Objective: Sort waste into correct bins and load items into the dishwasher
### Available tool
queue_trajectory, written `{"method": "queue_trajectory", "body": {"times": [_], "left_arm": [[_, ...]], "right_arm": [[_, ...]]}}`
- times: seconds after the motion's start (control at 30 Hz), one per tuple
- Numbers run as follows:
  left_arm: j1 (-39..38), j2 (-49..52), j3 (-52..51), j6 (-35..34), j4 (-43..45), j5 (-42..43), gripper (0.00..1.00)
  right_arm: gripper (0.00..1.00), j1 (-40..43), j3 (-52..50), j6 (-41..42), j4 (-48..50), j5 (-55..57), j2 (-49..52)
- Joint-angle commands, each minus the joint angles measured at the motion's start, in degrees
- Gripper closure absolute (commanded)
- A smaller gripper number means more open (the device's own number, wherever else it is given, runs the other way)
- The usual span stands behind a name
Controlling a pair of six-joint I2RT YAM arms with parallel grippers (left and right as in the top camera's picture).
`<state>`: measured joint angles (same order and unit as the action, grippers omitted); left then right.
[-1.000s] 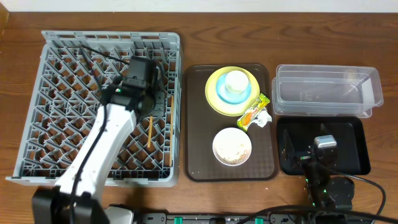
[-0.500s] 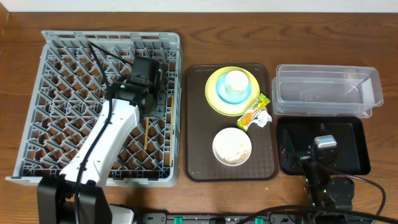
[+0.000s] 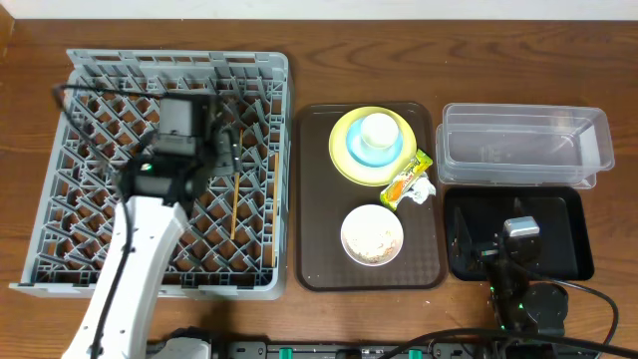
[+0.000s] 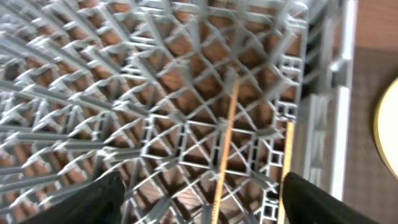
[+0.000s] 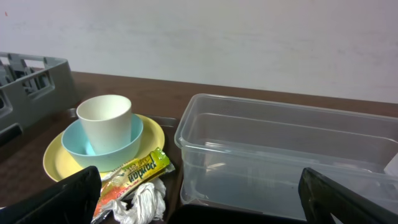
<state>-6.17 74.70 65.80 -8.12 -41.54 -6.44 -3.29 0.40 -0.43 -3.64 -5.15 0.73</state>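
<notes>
My left gripper (image 3: 194, 155) hangs open over the grey dishwasher rack (image 3: 90, 110), holding nothing. Two wooden chopsticks lie in the rack below it, one (image 4: 225, 149) between the fingers (image 4: 87, 202) and one (image 4: 287, 162) by the rack's right wall. The nearer chopstick (image 3: 235, 204) also shows from above. A white cup (image 3: 378, 130) sits in a light blue bowl (image 3: 374, 150) on a yellow plate (image 3: 344, 165). Wrapper (image 5: 134, 174) and white scrap (image 5: 143, 202) lie beside the plate. My right gripper (image 3: 513, 234) rests open over the black tray (image 3: 573, 239).
A brown serving tray (image 3: 317, 199) holds the dishes and a white bowl (image 3: 372, 235) with rice-like crumbs. The clear tub (image 3: 523, 145) stands behind the black tray, at the right. Bare wooden table (image 3: 30, 40) surrounds everything.
The left gripper has opened and let go of a chopstick, which now lies in the rack. The arm has swung left and back. The right arm has not moved.
</notes>
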Motion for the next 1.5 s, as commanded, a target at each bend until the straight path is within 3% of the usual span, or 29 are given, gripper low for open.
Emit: {"method": "queue_trajectory", "body": {"times": [0.0, 0.53, 1.47], "left_arm": [[1.14, -0.63, 0.22, -0.74, -0.2, -1.11, 0.16], [1.14, -0.52, 0.17, -0.74, -0.22, -1.11, 0.08], [1.14, -0.55, 0.17, -0.74, -0.2, -1.11, 0.07]], "right_arm": [[0.01, 0.22, -0.09, 0.61, -0.24, 0.2, -0.13], [0.01, 0.22, -0.09, 0.59, -0.24, 0.2, -0.13], [0.01, 0.22, -0.09, 0.61, -0.24, 0.2, -0.13]]}}
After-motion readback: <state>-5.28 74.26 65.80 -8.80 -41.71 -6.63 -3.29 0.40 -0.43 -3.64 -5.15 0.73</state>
